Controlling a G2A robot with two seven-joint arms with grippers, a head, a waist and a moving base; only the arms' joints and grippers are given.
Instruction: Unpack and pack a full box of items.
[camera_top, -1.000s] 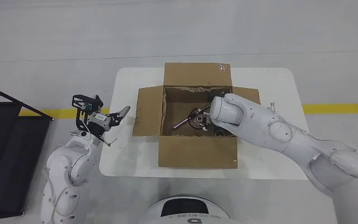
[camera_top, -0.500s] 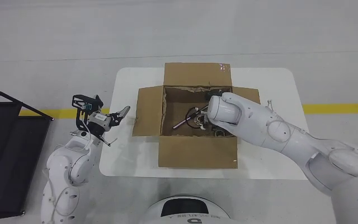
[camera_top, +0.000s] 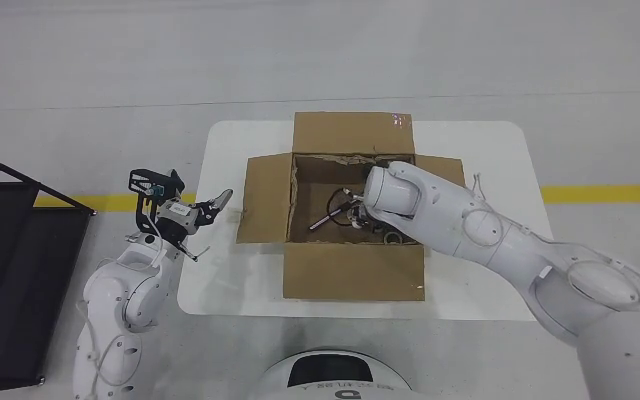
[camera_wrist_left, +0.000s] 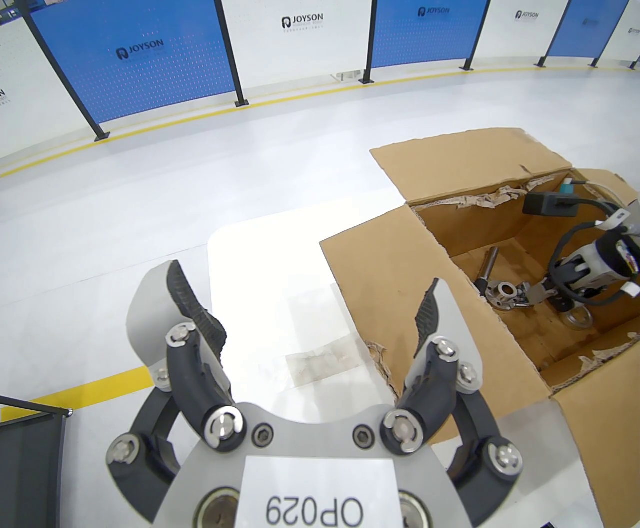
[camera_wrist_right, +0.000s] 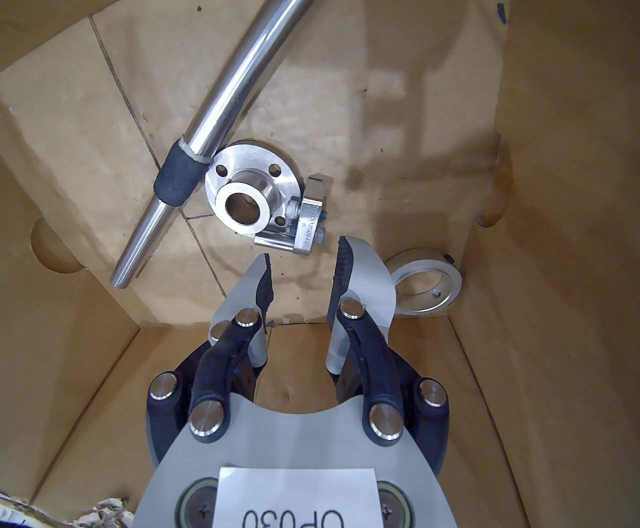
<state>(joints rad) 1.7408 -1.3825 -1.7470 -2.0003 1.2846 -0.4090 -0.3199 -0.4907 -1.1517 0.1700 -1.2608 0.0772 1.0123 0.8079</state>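
An open cardboard box (camera_top: 350, 270) stands on the white table (camera_top: 470, 290). Inside it my right gripper (camera_wrist_right: 302, 267) is open, its tips just short of a steel flange fitting (camera_wrist_right: 255, 195) on the box floor, nothing between the fingers. A chrome rod with a black sleeve (camera_wrist_right: 210, 130) lies beside the flange, and a metal ring (camera_wrist_right: 425, 280) rests next to the gripper. From the left wrist the same flange (camera_wrist_left: 505, 295) and rod (camera_wrist_left: 487, 267) show in the box (camera_wrist_left: 400, 280). My left gripper (camera_wrist_left: 305, 305) is open and empty over the table's left edge (camera_top: 215, 210).
The box flaps (camera_top: 262, 200) are folded outward on all sides. A dark rack (camera_top: 30, 280) stands on the floor left of the table. Yellow floor tape (camera_top: 590, 192) runs behind the table. Bare tabletop (camera_wrist_left: 270, 290) lies between my left gripper and the box.
My right arm has shifted slightly left, toward the flange. The left arm has not moved.
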